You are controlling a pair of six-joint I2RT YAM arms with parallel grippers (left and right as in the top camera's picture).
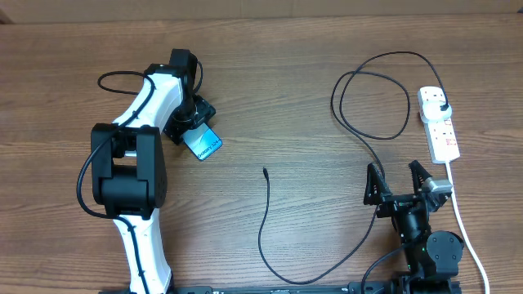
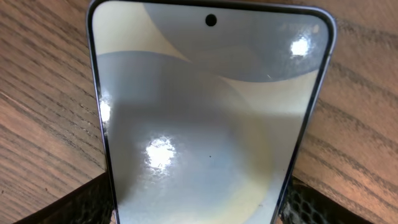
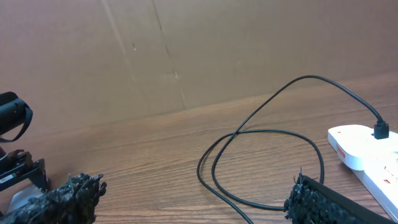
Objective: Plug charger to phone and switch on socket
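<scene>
We judge the step in hand to be taking hold of the phone (image 1: pixel 203 143) with the left gripper (image 1: pixel 193 126), so that the connector can be brought to it afterwards. The phone lies flat on the table (image 1: pixel 270 73), left of centre. In the left wrist view the jaws stand wide astride it, with one of the fingers (image 2: pixel 74 205) at each long edge; we cannot tell whether they already press. To do it well, we should close squarely on both edges, evenly and lightly, so the phone neither twists nor skids on the wood. The camera hole sits at the far end, so the port is probably at the end nearest the wrist, and we should keep that end reachable.

The right gripper (image 1: pixel 396 175) waits fully spread and empty near the socket (image 1: pixel 439 122). The charger (image 1: pixel 261 229) is plugged in there, and its connector tip (image 1: pixel 265 171) lies free between the arms, well apart from the phone.

As for writing, the white band on the screen carries text too small to read. We see no brand on the phone or the socket, only red switch marks
</scene>
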